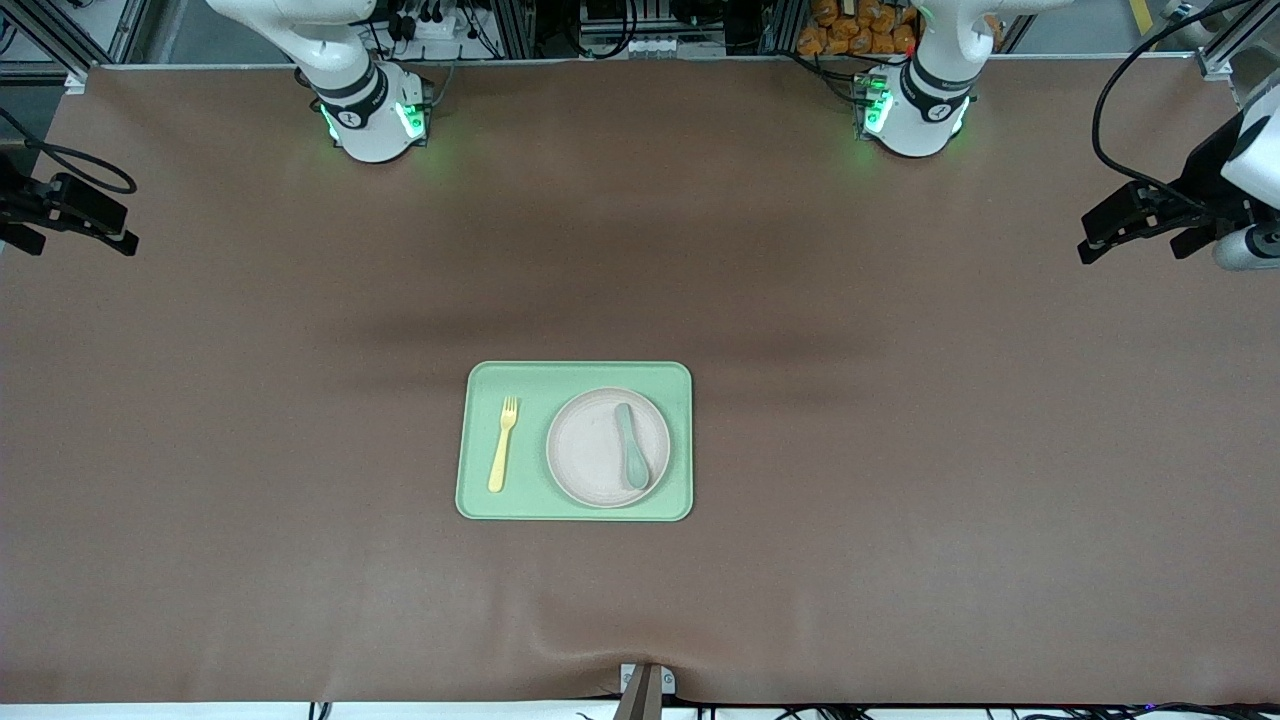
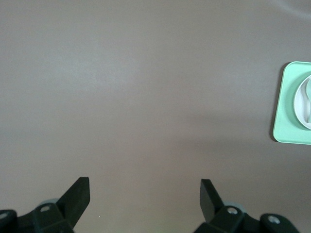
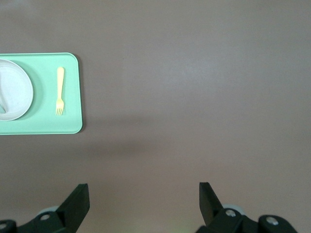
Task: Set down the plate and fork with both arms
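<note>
Low in the middle of the front view, a light green tray (image 1: pixel 575 505) lies flat on the brown worktop (image 1: pixel 900 520), its long sides running across the frame. On the tray sits the plate (image 1: pixel 590 450), round and pale, filling the half toward the left arm's end; a muted green spoon (image 1: pixel 631 447) lies on the plate with its bowl nearer the camera. Just beside the plate, apart from it, the fork (image 1: pixel 502 444) lies on the tray's bare half toward the right arm's end, tines pointing up the frame. Higher up, at the frame's right edge, the left hand (image 1: pixel 1100 240) hangs over bare worktop, well apart from the tray, fingers (image 2: pixel 77 196) spread wide. At the left edge the right hand (image 1: pixel 120 238) hangs likewise over bare worktop, fingers (image 3: pixel 78 200) spread wide. Both arms wait.
</note>
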